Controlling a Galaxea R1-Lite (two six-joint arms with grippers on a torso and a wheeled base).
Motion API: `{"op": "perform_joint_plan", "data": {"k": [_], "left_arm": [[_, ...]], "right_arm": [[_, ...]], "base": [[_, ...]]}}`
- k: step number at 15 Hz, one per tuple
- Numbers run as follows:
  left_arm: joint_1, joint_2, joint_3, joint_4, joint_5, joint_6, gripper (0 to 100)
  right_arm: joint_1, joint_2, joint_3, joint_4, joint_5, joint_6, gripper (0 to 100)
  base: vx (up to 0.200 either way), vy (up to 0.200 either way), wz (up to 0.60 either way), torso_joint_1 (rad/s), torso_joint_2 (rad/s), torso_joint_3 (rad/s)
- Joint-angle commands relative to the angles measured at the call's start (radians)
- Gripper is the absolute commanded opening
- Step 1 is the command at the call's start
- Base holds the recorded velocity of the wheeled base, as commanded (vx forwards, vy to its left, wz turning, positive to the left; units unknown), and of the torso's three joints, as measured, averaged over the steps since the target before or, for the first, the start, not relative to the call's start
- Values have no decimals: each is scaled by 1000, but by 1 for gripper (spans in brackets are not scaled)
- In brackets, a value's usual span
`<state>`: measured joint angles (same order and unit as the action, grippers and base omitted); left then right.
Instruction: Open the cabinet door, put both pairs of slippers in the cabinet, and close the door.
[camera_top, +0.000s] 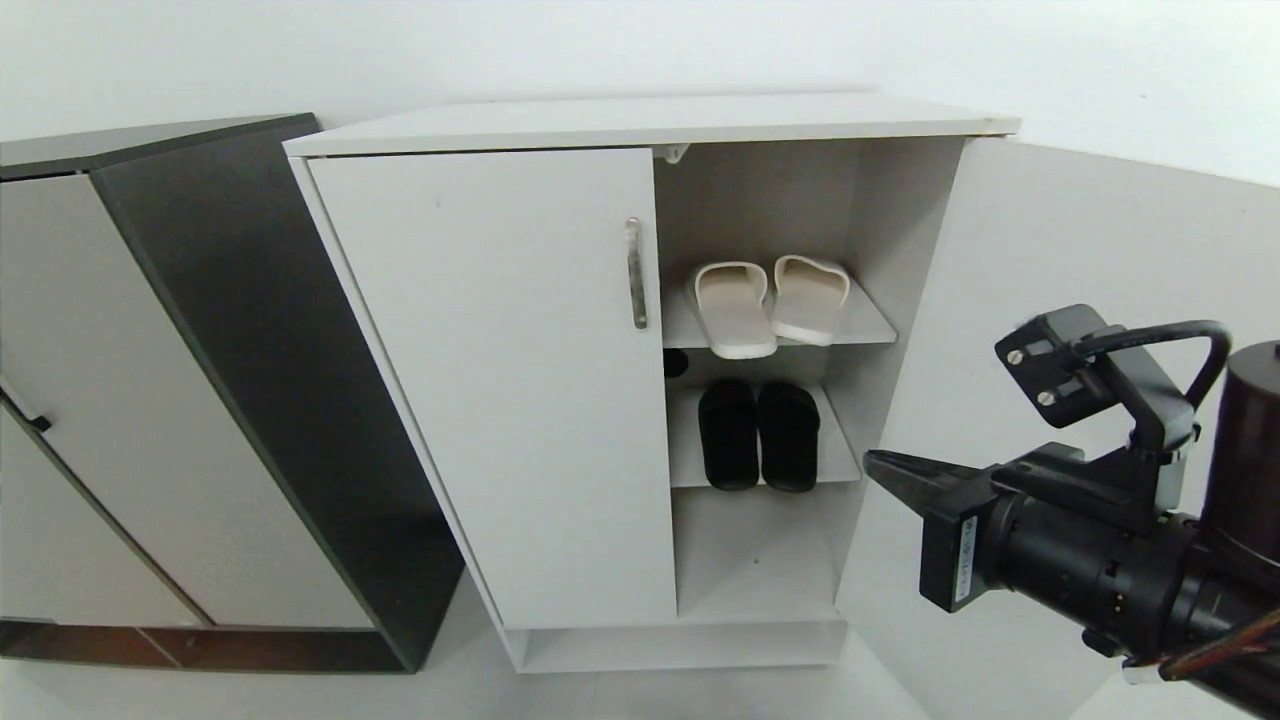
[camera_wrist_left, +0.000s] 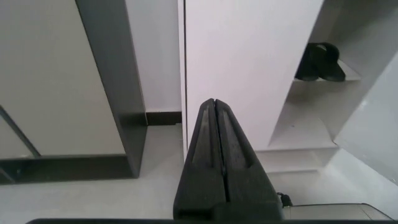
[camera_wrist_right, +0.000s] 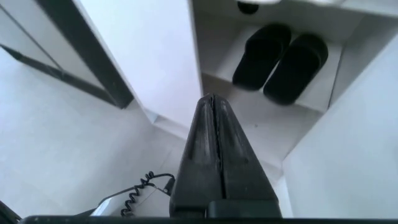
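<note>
Both pairs are already inside the cabinet (camera_top: 640, 122): the white slippers (camera_top: 765, 305) on the upper shelf (camera_top: 872, 326), the black slippers (camera_top: 758, 435) on the shelf below. Only shutting the open door (camera_top: 1010, 260) seems left. The right tool (camera_top: 878, 466), closed on nothing, hangs near that door and likely in the path of its swing. The left tool (camera_wrist_left: 214, 104) is closed too.
</note>
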<state>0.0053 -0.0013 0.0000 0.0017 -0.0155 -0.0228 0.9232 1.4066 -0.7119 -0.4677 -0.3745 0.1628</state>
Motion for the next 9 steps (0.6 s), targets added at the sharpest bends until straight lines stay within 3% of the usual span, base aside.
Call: {"op": "perform_joint_plan", "data": {"k": [1, 8, 9], "left_arm": [[1, 1, 0, 0, 0, 0, 0], [1, 1, 0, 0, 0, 0, 0], [1, 1, 0, 0, 0, 0, 0]], "right_arm": [[0, 6, 6, -2, 2, 0, 0], [-1, 6, 22, -2, 37, 0, 0], [-1, 8, 28, 0, 37, -3, 0]], "base": [[-200, 0, 0, -2, 2, 2], [-200, 0, 0, 4, 3, 4], [0, 0, 0, 0, 0, 0]]}}
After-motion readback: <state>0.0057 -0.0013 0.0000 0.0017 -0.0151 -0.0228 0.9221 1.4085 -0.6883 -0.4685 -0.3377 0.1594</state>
